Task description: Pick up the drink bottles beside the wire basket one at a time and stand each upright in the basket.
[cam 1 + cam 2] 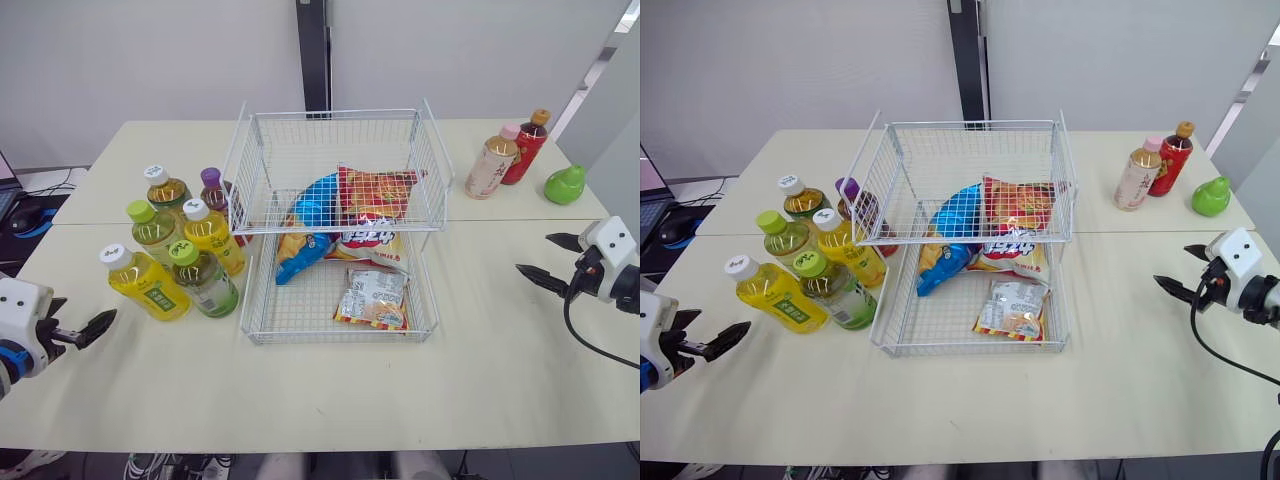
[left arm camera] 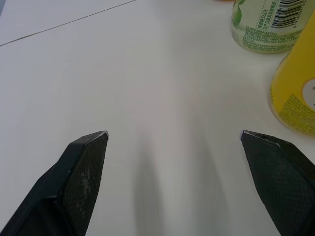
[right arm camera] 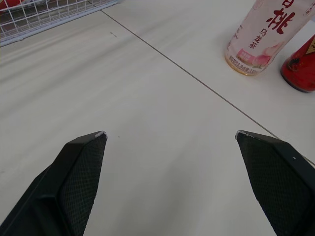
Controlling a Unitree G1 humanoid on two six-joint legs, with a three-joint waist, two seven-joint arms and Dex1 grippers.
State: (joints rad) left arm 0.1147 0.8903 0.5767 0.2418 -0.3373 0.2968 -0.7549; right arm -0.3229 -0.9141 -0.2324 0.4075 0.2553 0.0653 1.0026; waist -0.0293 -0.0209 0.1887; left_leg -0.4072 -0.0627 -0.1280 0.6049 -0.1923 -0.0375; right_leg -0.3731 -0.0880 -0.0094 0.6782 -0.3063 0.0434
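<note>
Six drink bottles (image 1: 213,238) stand clustered just beside the left wall of the wire basket (image 1: 330,339); two more, a peach-labelled bottle (image 1: 490,165) and a red bottle (image 1: 525,150), stand well apart from it on the right. None is in the basket yet. The left gripper (image 2: 174,135) hovers low over the table (image 1: 350,400) near the cluster, its fingers spread wide and holding nothing. The right gripper (image 1: 548,258) is likewise wide open and empty.

The likely step is the first reach. The white-capped yellow bottle (image 1: 147,284) is nearest, but it touches a green-capped neighbour (image 1: 204,282) — so the fingers should close squarely on its body and lift straight up before crossing the rim.

The basket holds snacks: a blue packet (image 1: 310,215) and a red packet (image 1: 375,195) toward the back, and a small packet (image 1: 372,298) in front. Bare wire at the front left looks the steadiest place to stand a bottle.
</note>
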